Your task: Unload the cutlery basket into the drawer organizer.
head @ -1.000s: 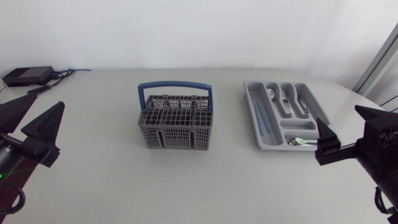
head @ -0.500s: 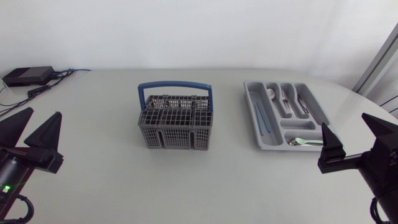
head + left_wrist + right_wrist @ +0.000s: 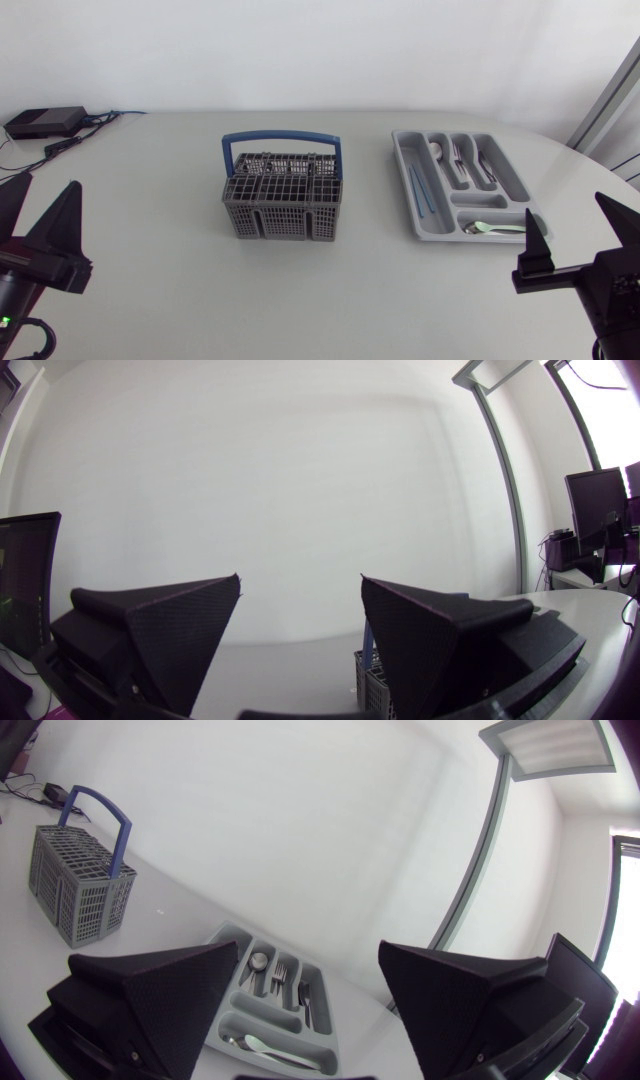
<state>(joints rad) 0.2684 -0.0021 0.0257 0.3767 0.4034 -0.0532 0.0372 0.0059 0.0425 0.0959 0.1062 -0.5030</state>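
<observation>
The pale grey table (image 3: 180, 180) fills most of the head view. At its middle stands the cutlery basket (image 3: 282, 205), a grey mesh box, upright, with its blue handle (image 3: 281, 139) arched over the top. The grey drawer organizer (image 3: 407, 172) lies flat at the right of the frame, well apart from the basket. My left gripper (image 3: 52, 180) sits at the lower left edge of the frame, its two black wedge fingers spread wide and pointing up the table, far from the basket. My right gripper (image 3: 562, 203) is at the lower right edge, also spread wide, near the organizer's front corner but not touching it. From my right wrist the organizer shows ahead between the fingers. A dark box (image 3: 45, 121) with cables rests at the upper left corner of the table. In the organizer, two thin blue pieces (image 3: 419, 190) lie in the left long compartment, forks (image 3: 460, 160) in a middle one, and a spoon with a pale green handle (image 3: 487, 228) in the front cross compartment.
</observation>
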